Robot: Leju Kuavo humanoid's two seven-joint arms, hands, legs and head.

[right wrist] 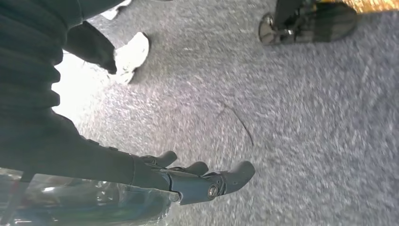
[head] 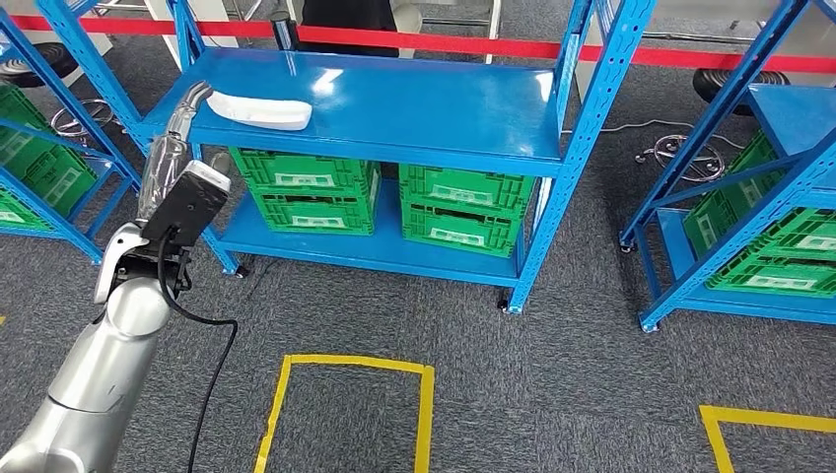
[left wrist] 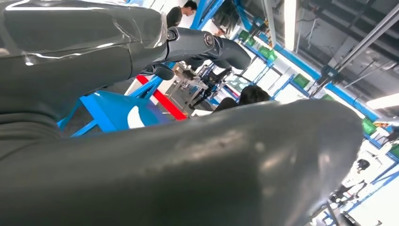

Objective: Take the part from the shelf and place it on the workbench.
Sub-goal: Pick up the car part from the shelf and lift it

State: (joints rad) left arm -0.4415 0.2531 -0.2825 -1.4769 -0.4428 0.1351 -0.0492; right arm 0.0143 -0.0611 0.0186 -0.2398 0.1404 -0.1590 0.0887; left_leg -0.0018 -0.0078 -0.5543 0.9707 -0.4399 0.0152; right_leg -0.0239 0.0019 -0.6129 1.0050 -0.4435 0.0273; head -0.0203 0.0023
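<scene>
The part, a long white moulded piece, lies on the left end of the blue shelf's top board. My left arm is raised and my left hand is at the shelf's left edge, its fingertips just short of the part's left end. From the left wrist the fingers reach out over the thick thumb with nothing between them. Beyond them the part is a white patch on the blue board. My right hand hangs over grey carpet, fingers loosely apart and holding nothing.
Green crates fill the shelf's lower levels. More blue racks with green crates stand at the left and right. A red barrier tape runs behind. Yellow tape squares mark the carpet. People stand beyond the shelf.
</scene>
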